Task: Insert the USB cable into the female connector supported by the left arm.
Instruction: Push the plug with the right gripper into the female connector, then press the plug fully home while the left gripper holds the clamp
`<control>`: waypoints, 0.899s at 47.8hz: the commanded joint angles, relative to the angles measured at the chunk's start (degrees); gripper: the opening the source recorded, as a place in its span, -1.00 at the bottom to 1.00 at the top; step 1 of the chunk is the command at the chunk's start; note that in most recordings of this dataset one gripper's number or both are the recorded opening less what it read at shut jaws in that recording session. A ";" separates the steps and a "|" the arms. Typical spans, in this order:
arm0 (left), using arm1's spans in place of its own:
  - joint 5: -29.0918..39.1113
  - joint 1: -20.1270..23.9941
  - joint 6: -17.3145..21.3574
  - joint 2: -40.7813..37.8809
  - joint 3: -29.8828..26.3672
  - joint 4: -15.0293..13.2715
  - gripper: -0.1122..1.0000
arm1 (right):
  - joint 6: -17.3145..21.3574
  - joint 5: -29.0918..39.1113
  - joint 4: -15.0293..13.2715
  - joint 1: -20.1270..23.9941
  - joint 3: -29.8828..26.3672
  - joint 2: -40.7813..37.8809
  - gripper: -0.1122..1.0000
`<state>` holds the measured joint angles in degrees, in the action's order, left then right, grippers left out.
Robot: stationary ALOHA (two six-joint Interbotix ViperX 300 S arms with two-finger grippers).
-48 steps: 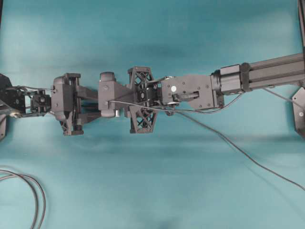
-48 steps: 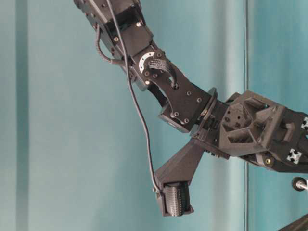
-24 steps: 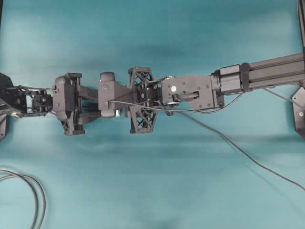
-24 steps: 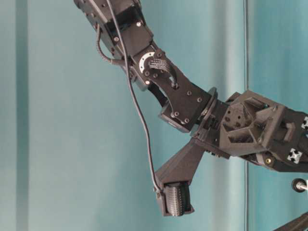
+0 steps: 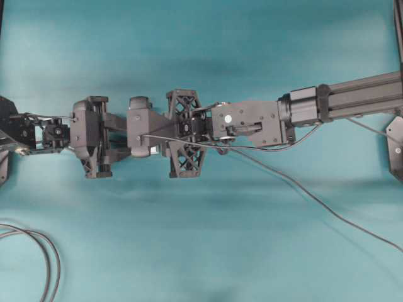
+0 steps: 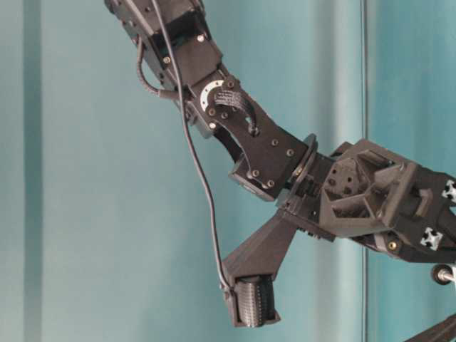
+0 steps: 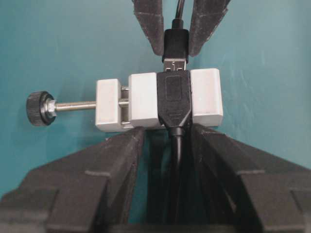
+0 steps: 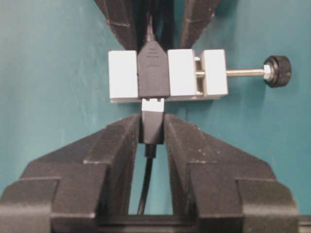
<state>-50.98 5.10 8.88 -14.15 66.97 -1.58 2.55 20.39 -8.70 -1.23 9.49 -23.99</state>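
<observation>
The female connector (image 7: 174, 99), a black socket clamped in a white block (image 7: 206, 94) with a screw post and black knob (image 7: 39, 108), is held at its lower edge by my left gripper (image 7: 167, 130), which is shut on it. My right gripper (image 8: 151, 121) is shut on the plug of the USB cable (image 8: 153, 127). The plug's silvery tip (image 7: 175, 64) sits at the socket's mouth with a short length of metal showing. In the overhead view the two grippers meet nose to nose, left (image 5: 116, 135) and right (image 5: 141, 131), and hide the block.
The USB cable's thin line (image 5: 308, 192) trails across the teal table to the right edge. A thick black looped cable (image 5: 47, 258) lies at the front left. The right arm's long beam (image 5: 359, 94) spans the right side.
The right gripper with the plug has shifted slightly left, towards the left gripper. The left gripper has hardly moved.
</observation>
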 commanded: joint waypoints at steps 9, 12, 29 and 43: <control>0.26 0.62 0.70 0.35 -2.02 -0.18 0.04 | 0.00 -0.18 -0.09 0.62 -1.58 0.97 -0.40; 0.79 0.44 0.70 0.35 -2.29 -0.18 0.04 | -0.09 -0.18 0.00 0.62 -1.67 0.70 -0.40; 6.24 -1.58 0.97 0.35 -4.66 -0.18 0.04 | -0.44 -0.26 -0.09 0.00 -2.72 0.35 -0.40; 6.86 -1.67 1.14 0.35 -6.94 0.00 0.04 | -2.72 -0.26 -0.09 -0.26 -4.04 0.18 -0.40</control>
<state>-44.56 3.87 8.88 -13.36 64.16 -1.76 0.09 20.83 -8.61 -1.32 8.53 -24.79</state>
